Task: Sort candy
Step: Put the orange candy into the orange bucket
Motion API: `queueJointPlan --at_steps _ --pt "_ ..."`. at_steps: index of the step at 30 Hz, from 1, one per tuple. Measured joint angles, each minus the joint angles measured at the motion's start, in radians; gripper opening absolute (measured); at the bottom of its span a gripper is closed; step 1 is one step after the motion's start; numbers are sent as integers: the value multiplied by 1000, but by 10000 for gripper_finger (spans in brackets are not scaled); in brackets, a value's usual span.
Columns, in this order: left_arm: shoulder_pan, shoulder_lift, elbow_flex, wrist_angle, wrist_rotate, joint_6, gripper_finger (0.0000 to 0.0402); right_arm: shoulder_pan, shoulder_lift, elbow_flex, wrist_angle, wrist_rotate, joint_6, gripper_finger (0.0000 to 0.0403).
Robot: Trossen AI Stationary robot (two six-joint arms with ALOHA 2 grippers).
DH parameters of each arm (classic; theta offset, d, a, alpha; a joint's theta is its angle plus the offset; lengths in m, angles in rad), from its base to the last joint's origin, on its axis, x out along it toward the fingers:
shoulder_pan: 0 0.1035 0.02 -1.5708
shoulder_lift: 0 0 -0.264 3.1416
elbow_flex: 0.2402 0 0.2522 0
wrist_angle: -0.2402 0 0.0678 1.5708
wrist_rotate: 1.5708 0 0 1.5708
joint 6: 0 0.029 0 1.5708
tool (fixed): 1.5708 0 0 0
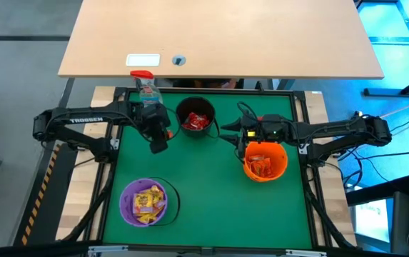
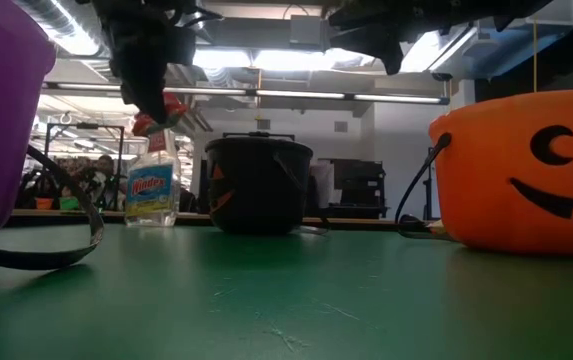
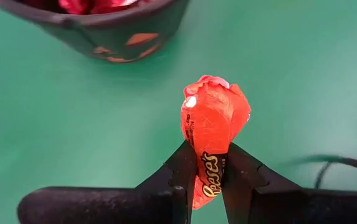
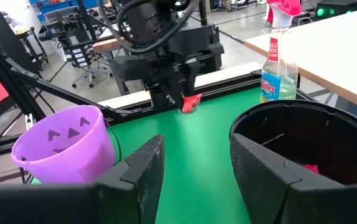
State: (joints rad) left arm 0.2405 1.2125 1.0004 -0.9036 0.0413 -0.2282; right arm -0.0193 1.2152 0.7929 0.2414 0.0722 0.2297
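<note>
1. Candy is sorted by colour across three buckets on the green table point(image 1: 211, 200): red packets point(image 1: 197, 123) in the black bucket point(image 1: 195, 107), yellow packets point(image 1: 147, 201) in the purple bucket point(image 1: 127, 207), orange-red packets point(image 1: 264, 166) in the orange bucket point(image 1: 283, 168).
2. One orange-red Reese's packet point(image 3: 212, 140) is outside the buckets, pinched between the left gripper point(image 3: 208, 171) fingers; most of the wrapper sticks out past the fingertips point(image 3: 186, 163).
3. Left gripper jaws are narrow, clamped on that packet. High view puts it just left of the black bucket, above bare table, not over any bucket.
4. Low view: the left gripper point(image 2: 156, 95) hangs clear of the table surface, with the red of the spray bottle's top behind its tip.
5. Right wrist view shows the same held packet point(image 4: 192, 102) across the table, beyond the purple bucket point(image 4: 66, 146) and the black bucket point(image 4: 303, 124).
6. Right gripper point(image 4: 194, 168) jaws stand apart, a clear gap between them, nothing held. High view has it at the far rim of the orange bucket.
7. Spray bottle point(image 1: 147, 89) with red top stands at the far edge of the table, behind the left arm and left of the black bucket.
8. Bucket layout: black far centre, orange right, purple near left; all well apart.
</note>
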Motion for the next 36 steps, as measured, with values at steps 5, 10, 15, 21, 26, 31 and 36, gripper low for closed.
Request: queueJointPlan --at_steps 5,10,15,21,26,31,36 --pt "0 0 0 11 35 31 46 0 0 0 1 4 32 179" --pt "0 0 4 36 39 48 46 0 0 0 1 4 54 179" --pt "-12 0 43 46 56 57 46 0 0 0 1 5 55 179" --pt "-15 0 90 57 54 82 46 0 0 0 1 14 62 179" --pt "-15 0 92 96 54 126 46 0 0 0 1 15 61 179" --pt "-14 0 92 98 54 127 46 0 0 0 1 22 61 179" --pt "-14 0 93 111 53 131 46 0 0 0 1 29 57 179"
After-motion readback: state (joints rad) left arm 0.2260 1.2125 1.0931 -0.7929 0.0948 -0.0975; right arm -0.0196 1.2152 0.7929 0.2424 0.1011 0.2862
